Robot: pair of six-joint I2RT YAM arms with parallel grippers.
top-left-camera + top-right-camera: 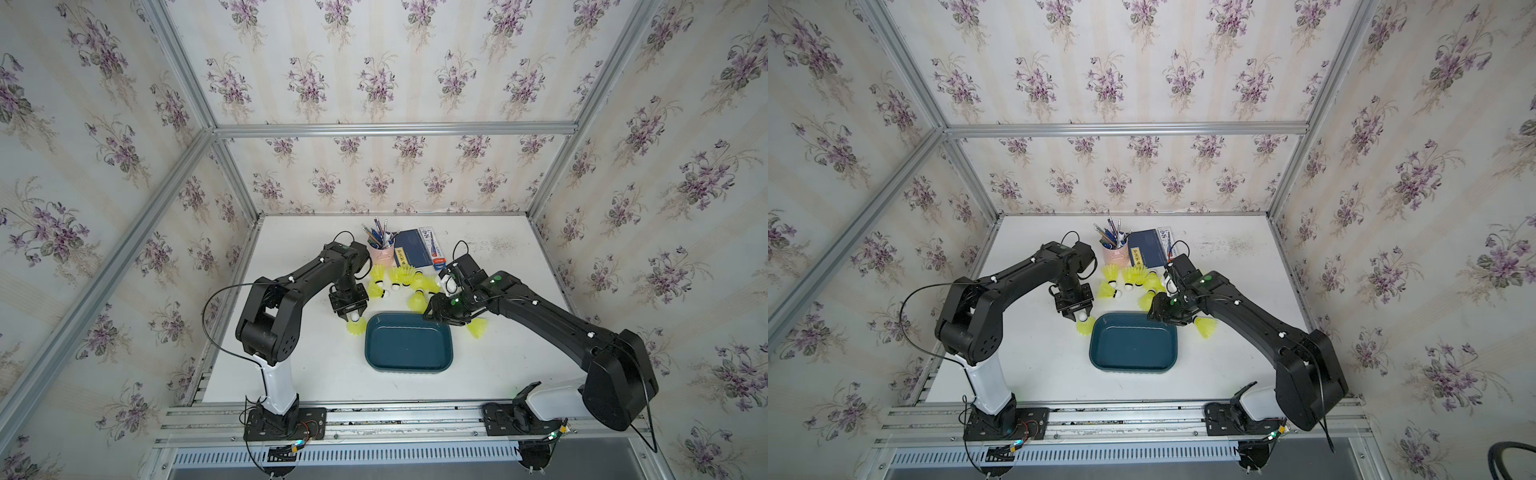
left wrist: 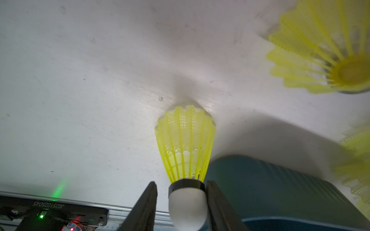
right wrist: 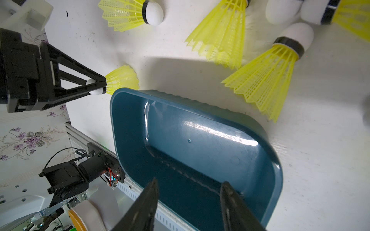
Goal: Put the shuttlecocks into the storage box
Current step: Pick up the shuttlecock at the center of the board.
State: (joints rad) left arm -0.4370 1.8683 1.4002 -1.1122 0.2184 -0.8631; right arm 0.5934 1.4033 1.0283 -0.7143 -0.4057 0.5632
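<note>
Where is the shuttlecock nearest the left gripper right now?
In both top views the shuttlecock sits on the table just outside the storage box's far-left corner, its white tip between the jaws of the left gripper, apart from the other shuttlecocks.

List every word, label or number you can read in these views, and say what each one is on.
"JG251025045": white print, upside down in the left wrist view, on the black board; the last character is uncertain.
Blue booklet and its yellow label: print is there, but too small to read.
White packet and its red label: print is there, but too small to read.
No other text is legible.
</note>
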